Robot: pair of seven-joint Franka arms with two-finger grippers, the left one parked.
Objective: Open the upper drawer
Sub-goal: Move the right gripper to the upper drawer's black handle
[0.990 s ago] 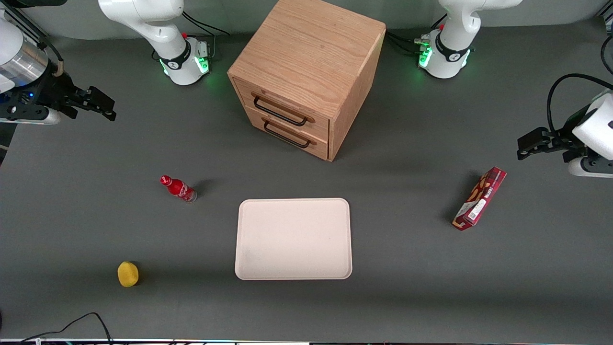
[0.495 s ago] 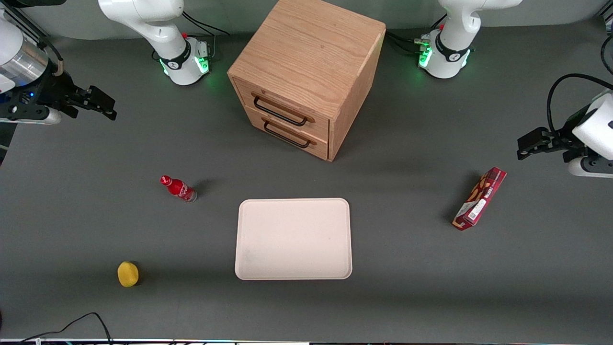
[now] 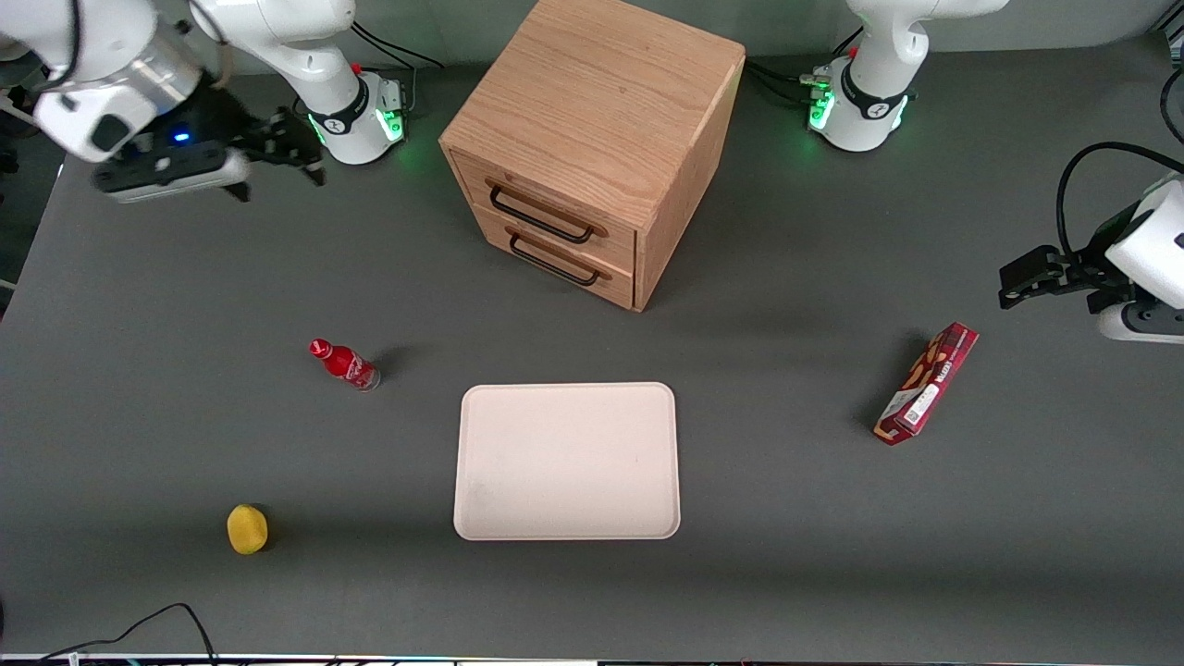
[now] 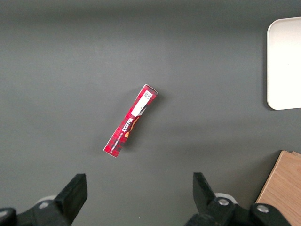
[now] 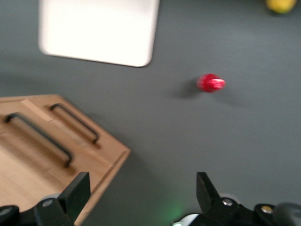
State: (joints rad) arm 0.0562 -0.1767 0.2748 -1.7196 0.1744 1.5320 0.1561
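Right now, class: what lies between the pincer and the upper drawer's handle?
Only bare grey table, as the front view shows. The open pincer hangs toward the working arm's end, apart from the upper drawer.

1. Light-oak cabinet at mid-table, farthest from the front camera, with its bottom drawer shut flush and a black wire handle across the face.
2. Pale rectangular tray, flat on the grey table, nearer the camera than the cabinet.
3. Small red bottle, upright, near the tray toward the working arm's end but not touching it.
4. Yellow round fruit, nearer the camera than the bottle and well apart from it.
5. Red snack box, lying askew toward the parked arm's end.
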